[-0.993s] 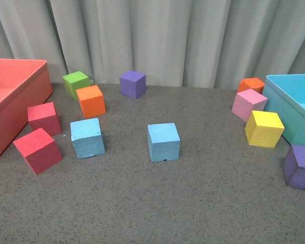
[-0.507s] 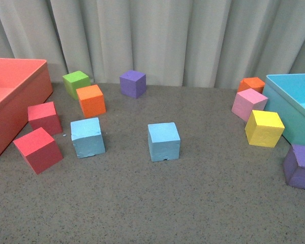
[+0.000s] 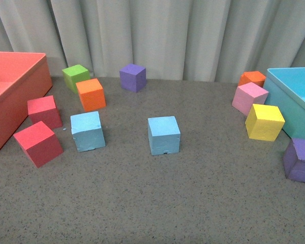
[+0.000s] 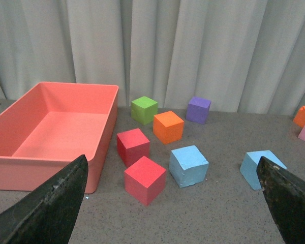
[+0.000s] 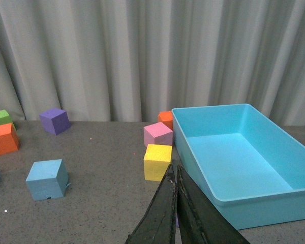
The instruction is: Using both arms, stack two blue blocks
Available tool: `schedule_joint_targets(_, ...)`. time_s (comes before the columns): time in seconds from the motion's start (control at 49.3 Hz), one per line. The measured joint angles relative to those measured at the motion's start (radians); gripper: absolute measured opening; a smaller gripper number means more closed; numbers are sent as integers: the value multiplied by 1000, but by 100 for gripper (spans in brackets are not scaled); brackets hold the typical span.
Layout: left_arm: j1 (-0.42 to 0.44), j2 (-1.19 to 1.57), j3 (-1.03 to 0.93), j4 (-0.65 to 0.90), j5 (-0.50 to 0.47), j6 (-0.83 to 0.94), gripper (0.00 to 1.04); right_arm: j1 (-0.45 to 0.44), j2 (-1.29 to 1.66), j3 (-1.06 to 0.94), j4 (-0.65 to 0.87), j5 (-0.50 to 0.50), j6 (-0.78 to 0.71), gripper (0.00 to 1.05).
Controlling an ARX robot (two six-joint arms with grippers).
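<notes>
View shifted, blue blocks (image 3: 87, 131) (image 3: 163, 134) flat, well apart

On your left you see a big red box (image 3: 18, 104), open on top. Beside it lie two red cubes (image 3: 44, 111), one nearer to you (image 3: 38, 143). Behind them stand an orange cube (image 3: 90, 94) and a green cube (image 3: 75, 77), close together. A purple cube (image 3: 132, 77) stands alone by the grey curtain (image 3: 193, 35). On your right sits a big blue-green box (image 5: 234, 152). Near it you see a second orange cube (image 3: 252, 79), a pink cube (image 3: 249, 98), a yellow cube (image 3: 264, 122) and a second purple cube (image 3: 301, 161). All rest on a grey speckled table (image 3: 142, 203).
</notes>
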Motion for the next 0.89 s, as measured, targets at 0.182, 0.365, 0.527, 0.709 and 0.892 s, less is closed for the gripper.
schedule_joint_targets(0.182,0,0,0,0,0,0,98,0,0,0,-4,0,0,19)
schedule_joint_targets(0.365,0,0,0,0,0,0,98,0,-1,0,-5,0,0,52)
schedule_joint_targets(0.527,-14,51,26,-84,-66,-42,98,0,-1,0,-5,0,0,77)
schedule_joint_targets(0.709,-99,488,121,119,-125,-141,98,0,-1,0,-5,0,0,94)
schedule_joint_targets(0.892,-205,1135,423,282,-118,-238,98,0,-1,0,-5,0,0,95)
